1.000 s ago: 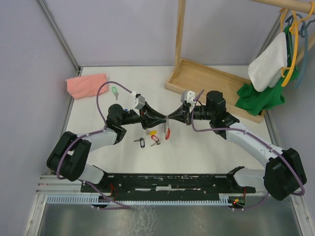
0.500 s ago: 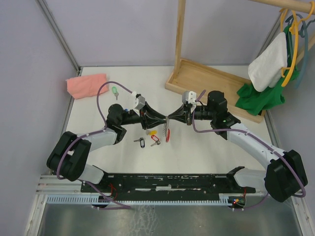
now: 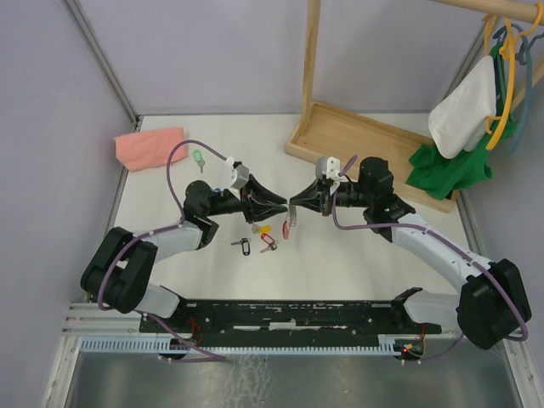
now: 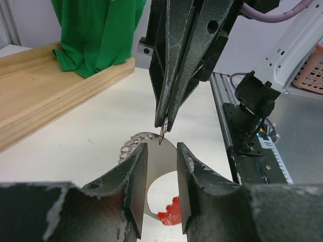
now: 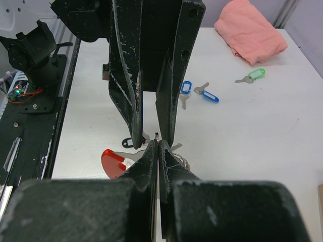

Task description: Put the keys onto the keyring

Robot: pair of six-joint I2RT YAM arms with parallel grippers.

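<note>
The keyring hangs between my two grippers over the table's middle; its red crescent (image 3: 288,228) shows below them. My right gripper (image 3: 293,204) is shut on the keyring's silver wire loop (image 4: 135,142), its tips meeting at the wire in its own wrist view (image 5: 158,146). My left gripper (image 3: 281,202) is open; its jaws stand either side of the keyring's silver blade (image 4: 160,161) with the red piece (image 4: 171,216) below. Loose keys lie under the grippers: yellow-tagged (image 3: 262,229), red-tagged (image 3: 269,244), black-tagged (image 3: 242,246). A green-tagged key (image 3: 197,156) lies farther back left, and two blue-tagged keys (image 5: 186,88) lie beside the left arm.
A pink cloth (image 3: 150,146) lies at the back left. A wooden rack base (image 3: 357,140) with an upright post stands at the back right, with green cloth (image 3: 450,166) and hangers on it. Grey walls close the left and back sides.
My left gripper has opened slightly. The keyring now hangs from my right gripper alone and has shifted a little.
</note>
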